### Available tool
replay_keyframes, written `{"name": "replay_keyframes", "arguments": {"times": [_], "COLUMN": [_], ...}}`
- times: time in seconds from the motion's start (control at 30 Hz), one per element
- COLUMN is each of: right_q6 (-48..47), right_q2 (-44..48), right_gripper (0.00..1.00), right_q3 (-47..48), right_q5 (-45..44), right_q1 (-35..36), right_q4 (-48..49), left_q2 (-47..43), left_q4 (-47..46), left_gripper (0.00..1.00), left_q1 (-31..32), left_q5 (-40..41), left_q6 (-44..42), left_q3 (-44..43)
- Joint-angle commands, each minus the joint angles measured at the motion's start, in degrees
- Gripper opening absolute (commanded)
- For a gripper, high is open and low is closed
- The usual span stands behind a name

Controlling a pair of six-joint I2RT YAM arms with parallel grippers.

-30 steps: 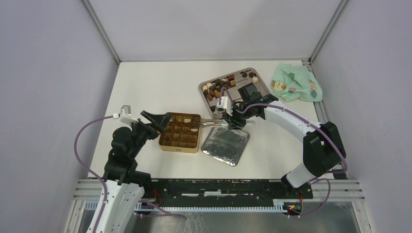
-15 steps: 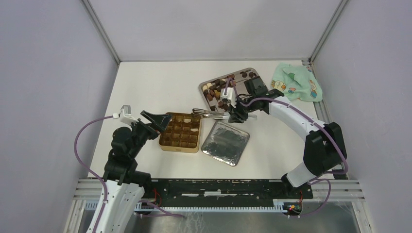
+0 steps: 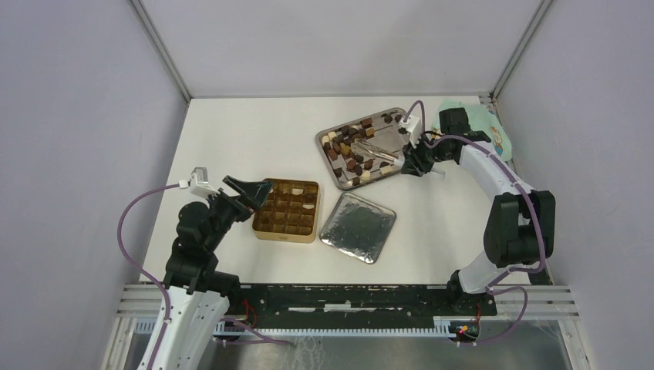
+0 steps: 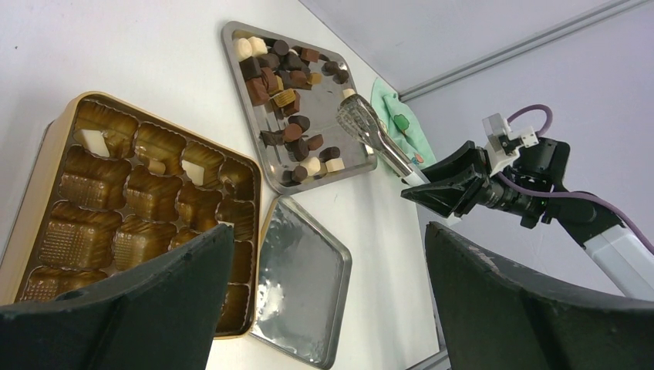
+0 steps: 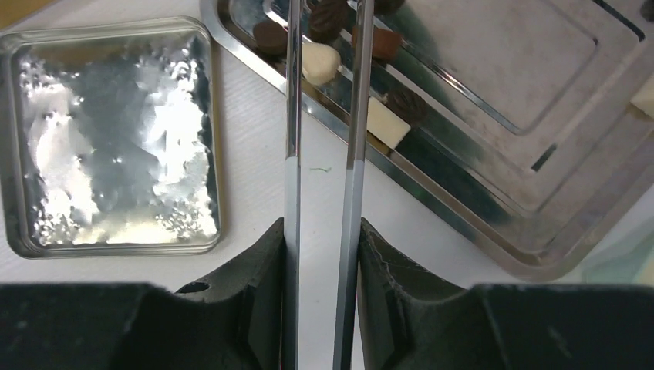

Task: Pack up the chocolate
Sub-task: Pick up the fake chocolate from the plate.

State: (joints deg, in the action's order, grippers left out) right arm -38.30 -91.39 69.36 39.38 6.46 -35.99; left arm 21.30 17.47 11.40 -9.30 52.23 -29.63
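Top external: the right gripper [image 3: 415, 159] has swung off the gold tin [image 3: 285, 236] and back over the steel tray [image 3: 383, 129]. A second ago the tongs [image 3: 378, 153] reached over the tin's cells. Now their tips sit ahead of those jaws, above the loose chocolate [image 3: 351, 146] piled in the tray.

The right jaws are clamped on the handle end of the tongs, with the arms squeezed part-way and parallel. I can't tell whether anything is between the tips.

The lid [image 5: 116, 131] lies off to the left of those jaws.

The left gripper [image 3: 251, 189] hasn't moved. Its jaws are wide open and hold nothing, and the tin is just below and ahead of them.

My read: one drop-off is done and the next pick is starting. The tin shows a few cream pieces [image 4: 94, 141] and mostly bare cells, so it's early days.
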Motion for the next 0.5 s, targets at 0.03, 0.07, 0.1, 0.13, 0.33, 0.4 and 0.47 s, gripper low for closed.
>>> {"name": "replay_keyframes", "arguments": {"times": [0.03, 0.07, 0.1, 0.13, 0.33, 0.4, 0.47], "right_q6": [-4.47, -5.26, -6.25, -6.96, -9.77, -9.77, -9.28], "right_q2": [-2.40, -2.70, -3.00, -3.25, -4.19, -4.80, -5.49], "right_gripper": [0.39, 0.39, 0.39, 0.38, 0.38, 0.38, 0.39], "right_q3": [4.16, 4.47, 4.72, 4.79, 4.35, 4.79, 5.22], "right_q5": [-1.47, -1.72, -2.05, -2.33, -5.11, -5.19, -4.58], "right_q1": [-5.03, -6.01, -6.91, -8.26, -11.18, -11.20, -11.20], "right_q4": [-3.05, -4.01, -4.76, -5.58, -6.24, -6.24, -5.87], "left_q2": [-0.30, -0.28, -0.22, -0.14, 0.76, 1.37, 1.91], "left_q4": [-1.17, -1.15, -1.17, -1.13, -2.54, -2.94, -3.18], "left_gripper": [0.98, 0.98, 0.98, 0.98, 0.98, 0.98, 0.98], "left_q1": [0.09, 0.12, 0.03, 0.06, 0.12, 0.13, 0.13], "left_q5": [0.27, 0.27, 0.27, 0.25, -0.13, -0.35, -0.53], "left_q6": [2.35, 2.35, 2.35, 2.35, 2.61, 2.62, 2.53], "left_q3": [0.24, 0.27, 0.27, 0.32, 0.83, 0.76, 0.63]}}
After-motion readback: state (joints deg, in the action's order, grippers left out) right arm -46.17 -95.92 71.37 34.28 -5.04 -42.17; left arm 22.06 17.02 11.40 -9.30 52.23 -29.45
